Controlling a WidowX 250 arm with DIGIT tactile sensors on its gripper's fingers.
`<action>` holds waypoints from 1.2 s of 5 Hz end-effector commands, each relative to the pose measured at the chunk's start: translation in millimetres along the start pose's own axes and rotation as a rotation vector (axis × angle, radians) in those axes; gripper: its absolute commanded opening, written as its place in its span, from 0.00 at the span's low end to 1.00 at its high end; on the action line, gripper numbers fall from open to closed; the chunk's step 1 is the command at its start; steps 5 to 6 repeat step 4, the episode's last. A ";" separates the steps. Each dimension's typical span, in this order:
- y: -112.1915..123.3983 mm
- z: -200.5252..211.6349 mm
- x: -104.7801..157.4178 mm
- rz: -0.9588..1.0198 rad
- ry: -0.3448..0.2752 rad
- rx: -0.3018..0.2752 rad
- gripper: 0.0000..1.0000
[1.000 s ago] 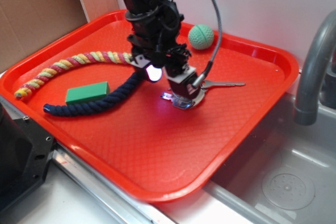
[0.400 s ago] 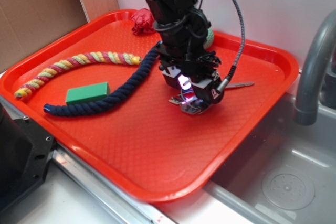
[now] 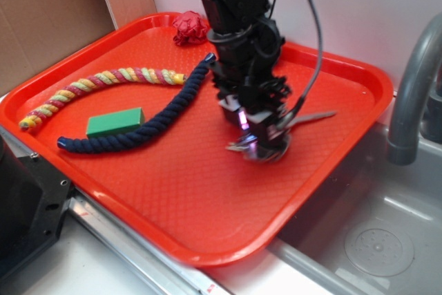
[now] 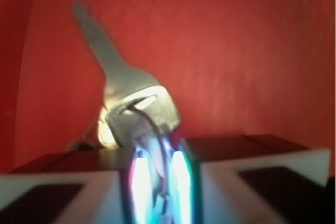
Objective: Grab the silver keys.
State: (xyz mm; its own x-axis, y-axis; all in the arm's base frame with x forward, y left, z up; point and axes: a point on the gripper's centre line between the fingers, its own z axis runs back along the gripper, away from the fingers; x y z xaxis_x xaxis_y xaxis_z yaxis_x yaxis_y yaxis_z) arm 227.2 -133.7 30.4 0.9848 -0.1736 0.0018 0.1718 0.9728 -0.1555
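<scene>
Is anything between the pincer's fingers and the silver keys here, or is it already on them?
Nothing lies between. In the wrist view the pincer has its fingers nearly shut on the wire ring of the silver keys, one long key sticking out over the red tray.

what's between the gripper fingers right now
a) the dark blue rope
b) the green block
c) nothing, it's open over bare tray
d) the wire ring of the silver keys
d: in the wrist view the gripper is closed to a narrow gap on the ring of the silver keys, with the long key sticking out beyond it.
</scene>
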 end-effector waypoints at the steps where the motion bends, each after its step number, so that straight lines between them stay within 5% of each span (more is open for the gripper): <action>1: 26.6 124.3 -11.4 -0.135 -0.168 0.018 0.00; 3: 52.7 229.4 -17.7 -0.021 -0.240 0.027 0.00; 4: 48.7 263.2 -18.1 -0.011 -0.224 0.055 0.00; 6: 48.7 263.2 -18.1 -0.011 -0.224 0.055 0.00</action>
